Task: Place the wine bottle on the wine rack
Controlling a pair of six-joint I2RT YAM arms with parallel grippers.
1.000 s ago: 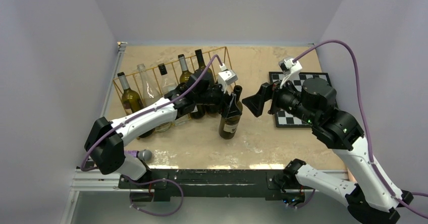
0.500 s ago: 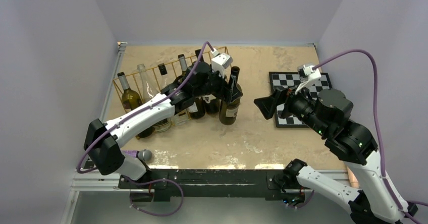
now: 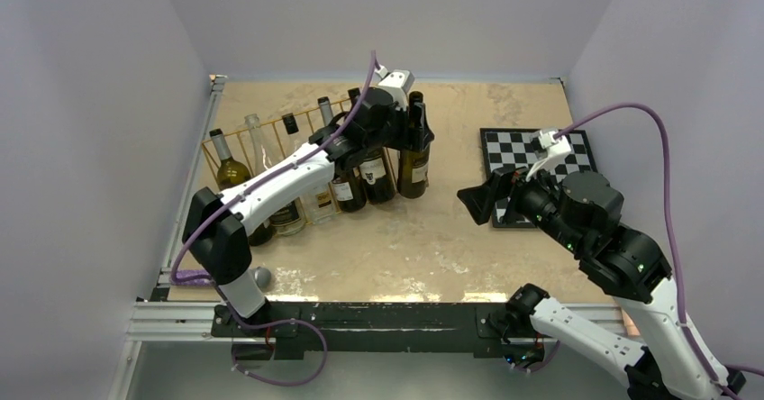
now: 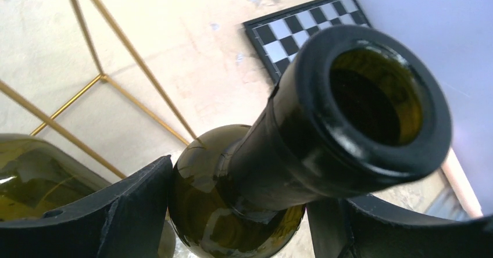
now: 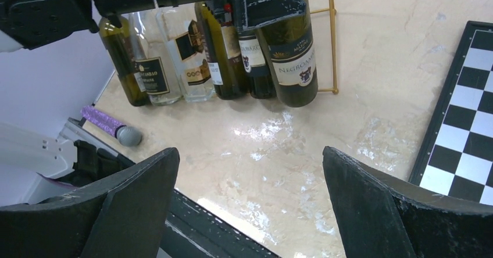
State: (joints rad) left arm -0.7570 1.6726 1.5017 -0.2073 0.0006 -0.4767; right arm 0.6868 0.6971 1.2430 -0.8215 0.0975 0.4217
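My left gripper (image 3: 413,134) is shut on the upper body of a dark green wine bottle (image 3: 414,161) with a white label, held upright at the right end of the gold wire wine rack (image 3: 219,154). In the left wrist view the bottle (image 4: 244,194) sits between both black fingers (image 4: 116,211), its open mouth toward the camera. In the right wrist view the bottle (image 5: 293,66) hangs by the rack's right end wire (image 5: 332,37), its base near the table. My right gripper (image 3: 479,197) is open and empty, to the right of the bottle.
Several other bottles (image 3: 288,179) stand in the rack's slots. A black-and-white chessboard (image 3: 532,161) lies at the right. A purple-handled microphone (image 3: 259,277) lies near the front left edge, also in the right wrist view (image 5: 110,127).
My left gripper has carried the bottle back and up, from the open table to the rack's right end. My right arm has pulled back toward the near right.
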